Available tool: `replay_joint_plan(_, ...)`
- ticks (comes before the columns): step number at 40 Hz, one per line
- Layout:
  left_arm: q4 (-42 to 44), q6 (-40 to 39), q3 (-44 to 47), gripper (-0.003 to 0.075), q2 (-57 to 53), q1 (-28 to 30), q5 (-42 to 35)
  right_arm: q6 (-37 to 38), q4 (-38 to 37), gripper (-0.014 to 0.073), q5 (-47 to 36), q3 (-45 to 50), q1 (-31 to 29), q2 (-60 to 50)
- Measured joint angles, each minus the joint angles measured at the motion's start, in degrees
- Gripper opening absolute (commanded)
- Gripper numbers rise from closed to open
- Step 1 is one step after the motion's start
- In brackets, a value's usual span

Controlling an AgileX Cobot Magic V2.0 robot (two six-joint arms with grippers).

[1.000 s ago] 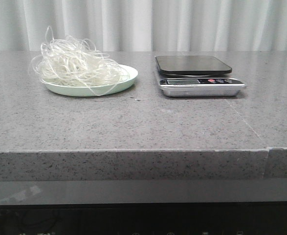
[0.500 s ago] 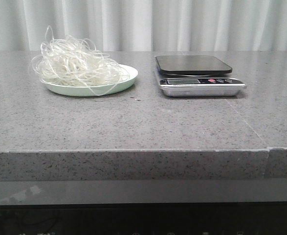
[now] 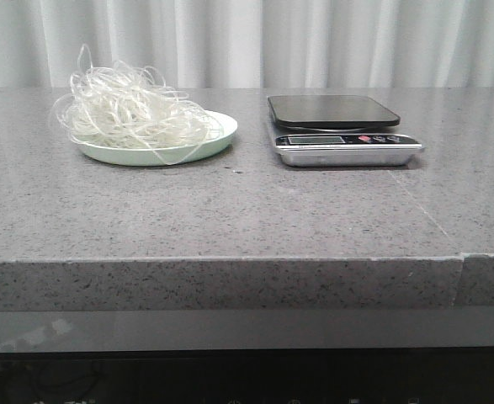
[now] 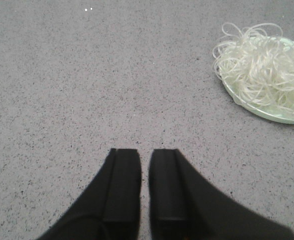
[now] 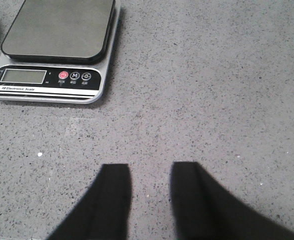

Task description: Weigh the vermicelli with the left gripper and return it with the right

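Front view: the vermicelli [image 3: 129, 111] lies heaped on a pale green plate [image 3: 217, 139] at the left of the grey speckled countertop [image 3: 230, 210]; a digital kitchen scale [image 3: 339, 128] stands close by to its right, its platform bare. Left wrist view: the left gripper [image 4: 143, 160] hangs over bare countertop, fingers nearly together with only a thin slit between them, grasping nothing; vermicelli and plate lie off to one side. Right wrist view: the right gripper [image 5: 151, 175] is parted and unladen, near the scale.
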Motion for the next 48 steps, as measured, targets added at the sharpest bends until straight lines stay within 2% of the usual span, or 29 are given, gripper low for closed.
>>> replay_joint_plan(3, 0.0, 0.0, 0.0, 0.0517, 0.0, 0.0, -0.7, 0.0, 0.0, 0.0547, 0.1, 0.0, 0.0, 0.0)
replay_joint_plan(6, 0.0, 0.0, 0.0, 0.0565, 0.0, 0.0, -0.8, -0.1, 0.0, 0.0548, 0.1, 0.0, 0.0, 0.0)
replay_joint_plan(12, -0.1, 0.0, -0.1, 0.0566, 0.4, -1.1, -2.5, -0.2, 0.0, 0.0548, 0.1, 0.0, 0.0, 0.0)
replay_joint_plan(21, -0.2, 1.6, -3.8, 0.0566, 6.9, -10.5, -4.7, -0.2, 0.0, 0.0548, 0.2, 0.0, 0.0, 0.0)
replay_joint_plan(27, -0.2, 1.8, -8.0, 0.0566, 15.1, -16.9, -5.4, -0.2, 0.0, 0.0548, 0.2, 0.0, 0.0, 0.0)
replay_joint_plan(32, -0.3, 1.9, -11.3, 0.0566, 22.5, -20.0, -6.8, -0.2, 0.0, 0.0548, 0.3, 0.0, 0.0, 0.0)
replay_joint_plan(48, -0.3, 2.0, -24.0, 0.0565, 44.9, -21.3, -11.2, -0.3, 0.0, 0.0548, 0.3, 0.0, 0.0, 0.0)
